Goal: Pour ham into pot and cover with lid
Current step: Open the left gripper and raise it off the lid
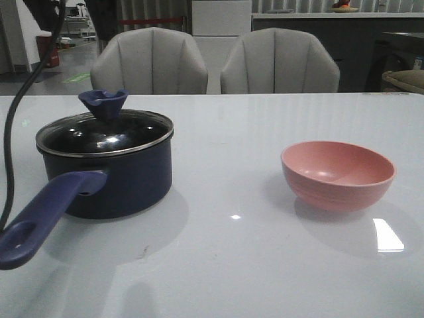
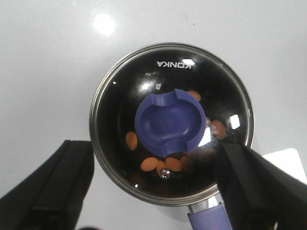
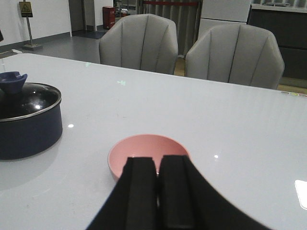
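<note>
White glossy table [image 1: 225, 265], two grey chairs [image 1: 150, 61] behind; left jaws spread, right jaws together.

front: low, forward | left wrist: straight down, close on pot [image 2: 170, 129] (shared) | right wrist: perhaps level

The lid's knob [image 2: 170, 125] hides some ham [image 2: 148, 164]; the pot handle [image 2: 208, 218] is cut off.

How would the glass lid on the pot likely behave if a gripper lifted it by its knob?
The lid looks rigid: glass with a metal rim, probably fragile if dropped. Its flared blue knob should resist slipping from a grasp. It would likely lift straight off the pot, since it merely rests on the rim.
</note>
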`<state>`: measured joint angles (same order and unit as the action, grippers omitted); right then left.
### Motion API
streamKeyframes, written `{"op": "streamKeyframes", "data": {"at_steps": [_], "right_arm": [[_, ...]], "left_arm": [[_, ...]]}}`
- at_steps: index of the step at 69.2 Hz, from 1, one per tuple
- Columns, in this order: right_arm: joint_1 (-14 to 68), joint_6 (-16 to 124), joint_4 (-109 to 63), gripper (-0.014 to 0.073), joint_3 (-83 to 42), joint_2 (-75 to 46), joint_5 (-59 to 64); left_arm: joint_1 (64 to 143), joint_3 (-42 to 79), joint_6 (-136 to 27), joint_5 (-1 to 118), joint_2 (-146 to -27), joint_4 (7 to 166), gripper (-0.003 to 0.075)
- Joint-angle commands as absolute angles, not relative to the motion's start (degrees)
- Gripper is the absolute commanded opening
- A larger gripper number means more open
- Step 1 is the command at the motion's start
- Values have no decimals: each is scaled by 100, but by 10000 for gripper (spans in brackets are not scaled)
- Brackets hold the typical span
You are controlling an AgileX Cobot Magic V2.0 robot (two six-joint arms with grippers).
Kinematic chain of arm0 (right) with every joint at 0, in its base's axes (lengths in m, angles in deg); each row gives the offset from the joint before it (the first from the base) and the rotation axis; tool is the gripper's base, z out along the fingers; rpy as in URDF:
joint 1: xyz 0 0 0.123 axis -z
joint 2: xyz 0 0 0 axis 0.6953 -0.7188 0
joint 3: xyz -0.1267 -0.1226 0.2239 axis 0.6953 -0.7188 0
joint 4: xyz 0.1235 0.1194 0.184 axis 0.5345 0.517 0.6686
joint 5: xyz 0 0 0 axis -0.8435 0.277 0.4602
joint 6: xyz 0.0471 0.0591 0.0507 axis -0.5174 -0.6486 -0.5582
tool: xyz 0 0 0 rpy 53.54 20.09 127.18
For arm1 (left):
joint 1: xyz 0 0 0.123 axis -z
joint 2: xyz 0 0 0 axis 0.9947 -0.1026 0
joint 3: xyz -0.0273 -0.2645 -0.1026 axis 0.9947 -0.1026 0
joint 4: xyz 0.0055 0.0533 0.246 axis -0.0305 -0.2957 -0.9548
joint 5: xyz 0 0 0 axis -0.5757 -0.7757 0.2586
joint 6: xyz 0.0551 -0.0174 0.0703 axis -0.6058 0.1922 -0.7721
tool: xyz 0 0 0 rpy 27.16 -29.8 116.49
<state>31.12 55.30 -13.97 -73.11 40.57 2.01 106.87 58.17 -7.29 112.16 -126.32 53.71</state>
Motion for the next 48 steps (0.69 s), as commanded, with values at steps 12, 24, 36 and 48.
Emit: {"op": "streamKeyframes", "data": {"at_steps": [12,24,36,48], "right_arm": [[3112,5577,-1355,157,-7144,4002,-282],[3112,5577,-1355,157,-7144,4002,-282],[3112,5577,-1355,157,-7144,4002,-282],[3112,5577,-1355,157,-7144,4002,-282]], "left_arm": [[10665,4602,-629,10201,-11417,5304,551],[10665,3340,-619,9347,-10330,5326,551],[10665,2287,-619,8631,-9301,5268,551],[10665,1257,-619,7657,-8099,5258,551]]}}
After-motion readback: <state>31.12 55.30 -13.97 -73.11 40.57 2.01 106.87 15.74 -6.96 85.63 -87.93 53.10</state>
